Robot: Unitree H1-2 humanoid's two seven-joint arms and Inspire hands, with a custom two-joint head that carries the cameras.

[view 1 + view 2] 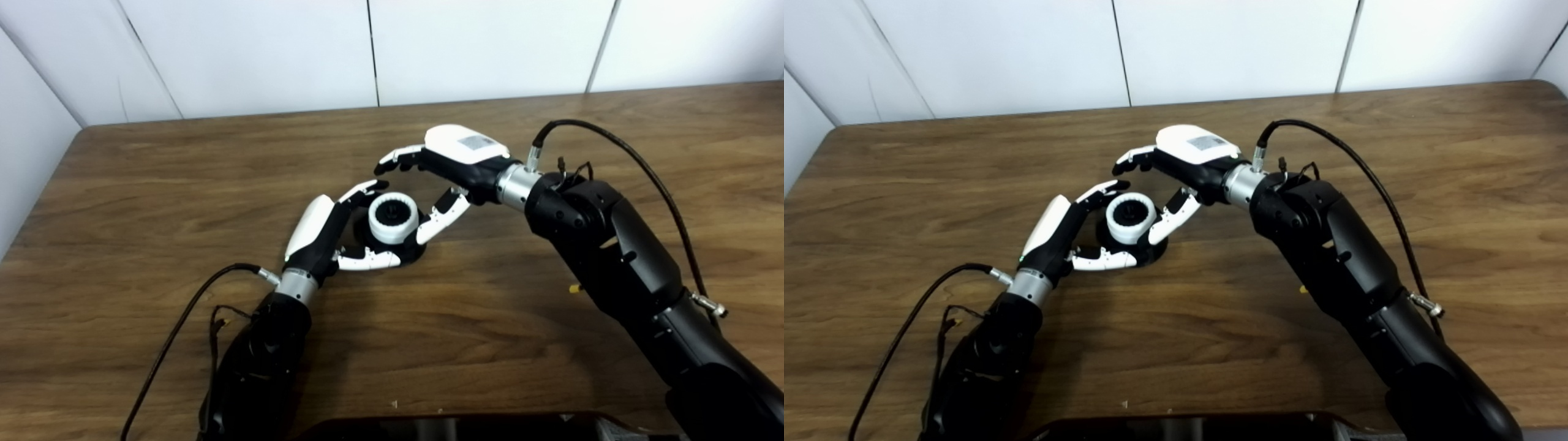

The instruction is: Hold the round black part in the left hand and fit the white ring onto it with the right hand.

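The round black part [418,250] rests on the wooden table [184,184] near the middle. The white ring [392,235] sits on top of it, toothed inside, with a black hub showing in its centre. My left hand [324,236] is shut on the black part, with fingers curled behind it and the thumb along its front base. My right hand [453,165] is open just right of and above the ring. Its fingers are spread behind the ring and its thumb lies close to the ring's right side. The same scene shows in the right eye view, with the ring [1131,229] between both hands.
White wall panels [490,49] close the table's far and left sides. A dark flat object [465,429] lies at the table's near edge. Black cables [612,141] loop off both wrists.
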